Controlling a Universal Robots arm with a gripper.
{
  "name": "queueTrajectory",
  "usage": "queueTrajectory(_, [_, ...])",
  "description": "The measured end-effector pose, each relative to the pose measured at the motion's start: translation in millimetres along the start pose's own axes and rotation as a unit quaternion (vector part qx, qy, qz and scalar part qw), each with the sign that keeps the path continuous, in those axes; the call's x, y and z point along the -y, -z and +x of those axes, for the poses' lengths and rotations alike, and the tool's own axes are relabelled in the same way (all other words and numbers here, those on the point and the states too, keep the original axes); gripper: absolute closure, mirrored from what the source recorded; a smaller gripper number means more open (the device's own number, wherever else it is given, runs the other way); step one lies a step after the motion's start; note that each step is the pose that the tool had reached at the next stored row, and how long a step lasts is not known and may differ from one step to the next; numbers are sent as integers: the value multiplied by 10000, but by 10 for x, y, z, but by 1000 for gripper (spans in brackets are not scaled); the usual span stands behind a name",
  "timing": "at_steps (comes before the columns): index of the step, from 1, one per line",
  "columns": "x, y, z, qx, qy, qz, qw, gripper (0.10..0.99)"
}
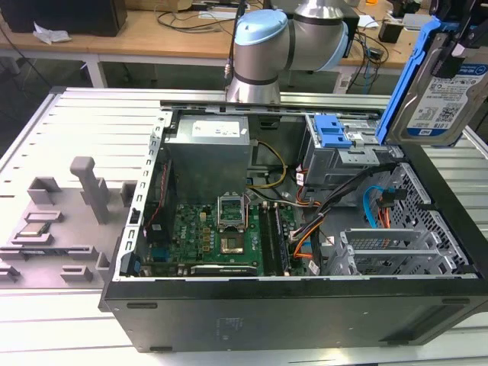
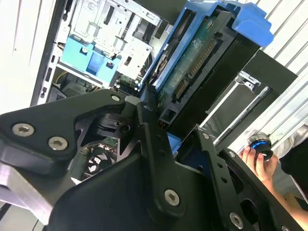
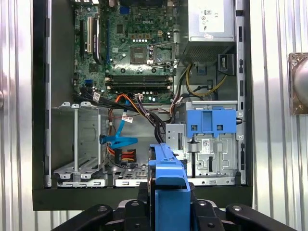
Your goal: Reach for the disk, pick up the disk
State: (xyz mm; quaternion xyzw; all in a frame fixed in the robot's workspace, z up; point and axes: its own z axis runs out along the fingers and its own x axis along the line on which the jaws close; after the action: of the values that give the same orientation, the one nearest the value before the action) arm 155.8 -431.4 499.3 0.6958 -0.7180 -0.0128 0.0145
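Observation:
The disk [image 1: 444, 95] is a silver hard drive with a white-and-blue label and a blue bracket [image 1: 408, 72] along its edge. It hangs upright in the air above the far corner of the open computer case, on the exterior view's right. My gripper [image 1: 454, 47] is shut on it from above. In the first wrist view the bracket's blue edge [image 3: 168, 185] stands between my black fingers [image 3: 144, 199]. The second wrist view shows the disk's green circuit side [image 2: 195, 60] and connector, held in the gripper [image 2: 166, 137].
Below lies the open computer case [image 1: 290, 309] with motherboard [image 1: 221, 232], power supply [image 1: 210, 145], orange and blue cables [image 1: 374, 206] and a drive cage with a blue latch [image 1: 333, 133]. Grey fixtures [image 1: 57, 221] stand on the exterior view's left. A person's hand [image 2: 257, 161] holds a small round object.

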Motion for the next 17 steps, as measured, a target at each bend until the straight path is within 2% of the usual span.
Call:
queueTrajectory(7, [4,-1,121,0,0,0,10000,718])
queueTrajectory(17, [8,-3,249,-1,0,0,10000,718])
